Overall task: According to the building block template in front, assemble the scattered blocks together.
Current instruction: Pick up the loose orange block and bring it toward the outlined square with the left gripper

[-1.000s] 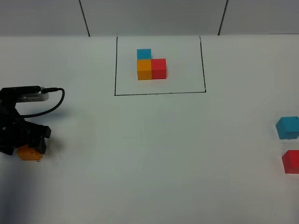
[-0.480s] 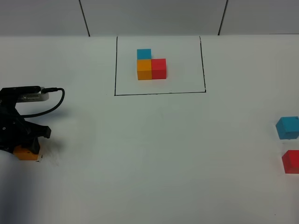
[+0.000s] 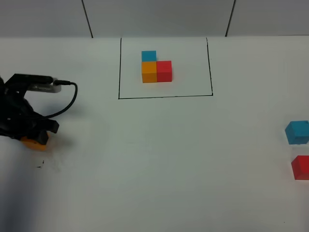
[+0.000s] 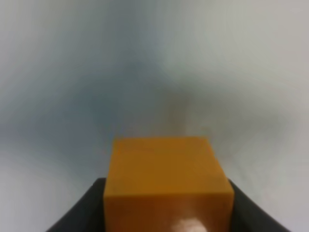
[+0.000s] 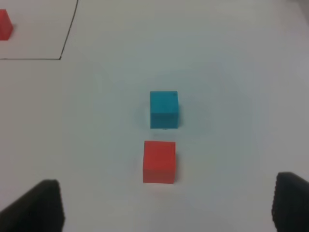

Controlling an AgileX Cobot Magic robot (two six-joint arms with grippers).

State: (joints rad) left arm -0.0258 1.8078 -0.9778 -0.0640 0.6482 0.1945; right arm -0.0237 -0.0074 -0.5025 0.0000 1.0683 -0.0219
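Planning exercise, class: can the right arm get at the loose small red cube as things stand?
Probably yes: the small red cube lies ahead of its open fingers, with nothing in between.

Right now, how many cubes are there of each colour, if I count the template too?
Orange: 2 (template orange, loose orange)
Red: 2 (template red, loose red)
Blue: 2 (template blue, loose blue)
Total: 6

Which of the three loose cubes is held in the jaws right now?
The orange cube, clamped in the left jaws on the left side. The blue cube and red cube lie free on the right, nothing touching them.
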